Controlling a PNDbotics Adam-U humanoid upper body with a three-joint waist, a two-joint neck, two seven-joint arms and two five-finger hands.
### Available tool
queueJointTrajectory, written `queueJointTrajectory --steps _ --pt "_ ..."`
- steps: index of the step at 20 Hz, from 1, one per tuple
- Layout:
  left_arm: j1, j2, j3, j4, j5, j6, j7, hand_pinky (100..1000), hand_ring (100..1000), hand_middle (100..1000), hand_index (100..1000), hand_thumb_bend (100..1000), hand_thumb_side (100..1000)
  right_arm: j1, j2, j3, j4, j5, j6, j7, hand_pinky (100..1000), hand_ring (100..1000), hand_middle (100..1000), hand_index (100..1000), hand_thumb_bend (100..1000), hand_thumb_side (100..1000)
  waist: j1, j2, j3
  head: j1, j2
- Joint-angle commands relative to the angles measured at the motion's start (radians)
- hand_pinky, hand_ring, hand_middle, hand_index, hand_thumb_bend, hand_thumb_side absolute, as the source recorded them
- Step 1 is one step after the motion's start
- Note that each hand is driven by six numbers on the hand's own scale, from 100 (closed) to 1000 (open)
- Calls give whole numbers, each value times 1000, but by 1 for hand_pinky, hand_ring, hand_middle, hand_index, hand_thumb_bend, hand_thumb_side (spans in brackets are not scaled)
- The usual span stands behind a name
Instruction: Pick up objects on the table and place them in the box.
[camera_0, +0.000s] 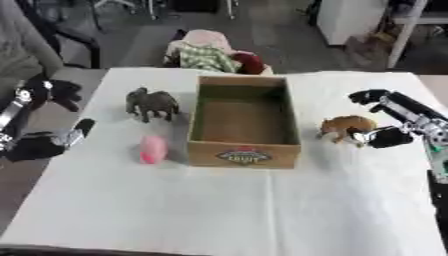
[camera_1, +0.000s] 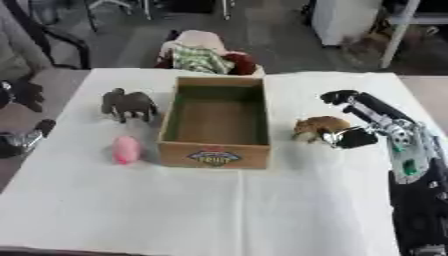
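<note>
An open cardboard box (camera_0: 244, 154) stands in the middle of the white table. To its right stands a brown toy animal (camera_0: 344, 126). My right hand (camera_0: 404, 117) is open around it: the fingers (camera_0: 367, 95) reach past its far side without touching, and the thumb (camera_0: 388, 138) is in front of its hind part. Left of the box stand a dark grey toy elephant (camera_0: 152, 103) and, nearer, a small pink object (camera_0: 152, 149). My left hand (camera_0: 39, 145) rests open just off the table's left edge, holding nothing.
The white cloth-covered table (camera_0: 227, 210) runs wide in front of the box. A heap of cloth and soft items (camera_0: 210, 55) sits just beyond the far edge. Chairs and furniture stand further back on the floor.
</note>
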Motion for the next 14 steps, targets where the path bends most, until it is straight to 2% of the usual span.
queueJointTrajectory --steps 1,6,9,14 --pt "-6 19 11 -9 2 -2 -4 853 604 605 770 355 118 -16 -6 10 17 51 0 -15 827 901 842 922 347 211 4 -9 0 -1 -8" --pt "-8 16 8 -8 2 -3 -8 854 604 606 770 351 119 -13 20 13 20 135 25 -77 848 903 839 914 408 174 7 -7 3 -4 -11" --pt "-8 15 7 -8 2 -3 -9 854 605 606 770 349 121 -10 29 15 11 186 40 -121 861 906 835 910 435 199 8 -6 6 -5 -13" --pt "-9 14 6 -8 3 -4 -10 854 608 606 770 342 122 -11 44 0 -6 274 61 -209 863 902 829 905 426 226 8 -5 8 -6 -15"
